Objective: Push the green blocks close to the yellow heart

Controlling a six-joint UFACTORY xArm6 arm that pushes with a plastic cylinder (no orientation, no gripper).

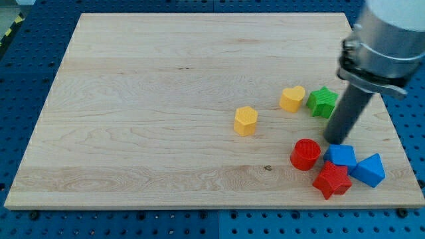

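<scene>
The green star block (pixel 323 101) sits just above-left of my tip (pixel 338 140), nearly touching the yellow heart (pixel 292 98) on the counter (pixel 146 119). It looks light, hard and prone to spin; push a flat flank. No fingers here, nothing grasped. No containers.

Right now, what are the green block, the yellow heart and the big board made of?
The green block, star-like, and the yellow heart look like moulded or printed plastic: flat solid colour, matte, crisp edges. I can't tell which. The board looks like pale wood, with long grain lines and a small dark knot. My tip sits just below the green block.
</scene>
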